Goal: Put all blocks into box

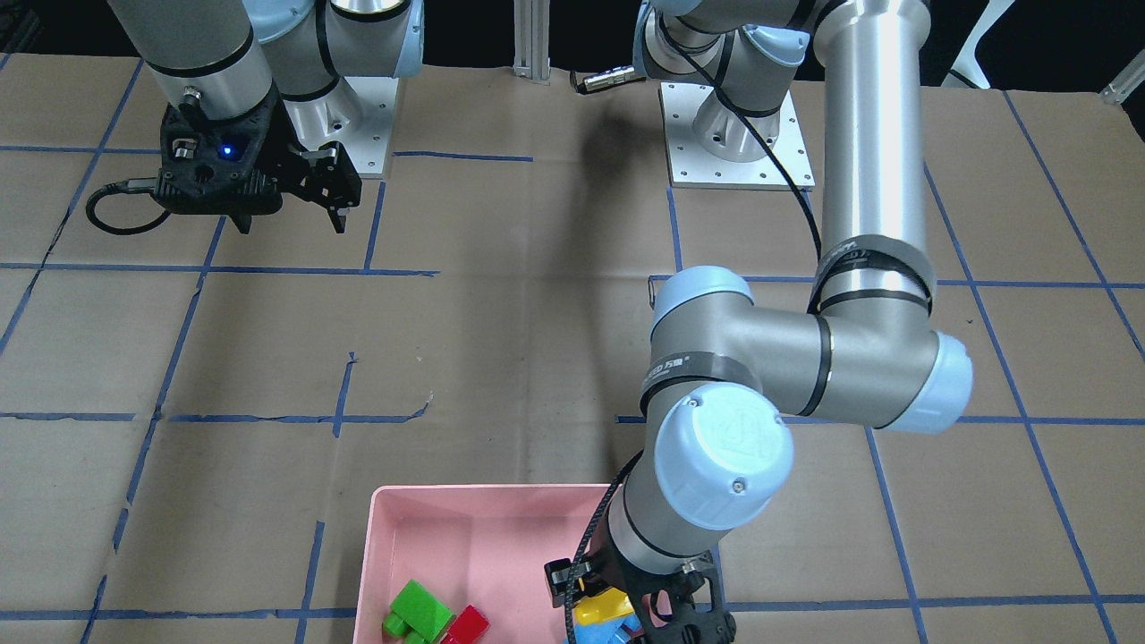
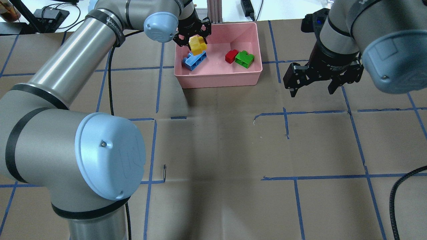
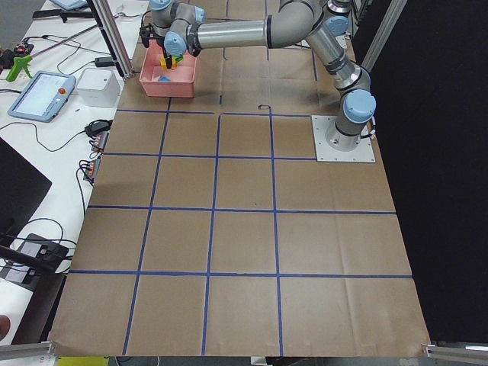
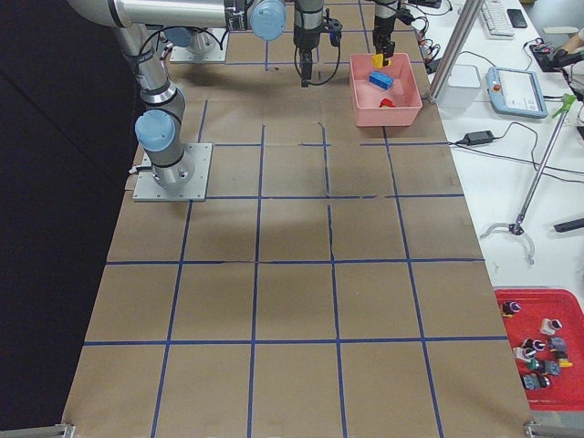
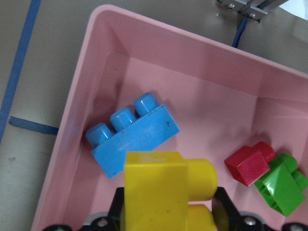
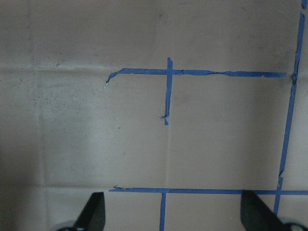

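**Yellow brick being let go by the left gripper, other three lying in the box**

The table [image 2: 217, 150] is covered in brown cardboard with a grid of blue tape [image 2: 286, 123] laid over it. In the side views there's a white bench along the far edge with a teach pendant [image 3: 42, 95] on it. Further down the bench sits a red tray [image 4: 547, 310] of small parts. An aluminium post [image 2: 213, 11] stands right behind the pink box [image 2: 220, 80].

Nothing sits between the two grippers except the box itself.

The left arm is stretched way out across the table, wrist bent down over one end of the box. The left gripper [image 2: 194, 42] is opening its fingers to let go of the yellow block [image 2: 196, 45], above the box floor. Just past the fingertips the light-blue block [image 5: 132, 137] lies on its side near the box wall. I can't tell if the yellow one touches it. Further off to one side of those fingers are the red block [image 5: 248, 163] and the green block [image 5: 284, 185], snug against each other.

The right gripper [image 2: 312, 92] points down over bare cardboard beside the box, fingers spread wide, nothing between them.
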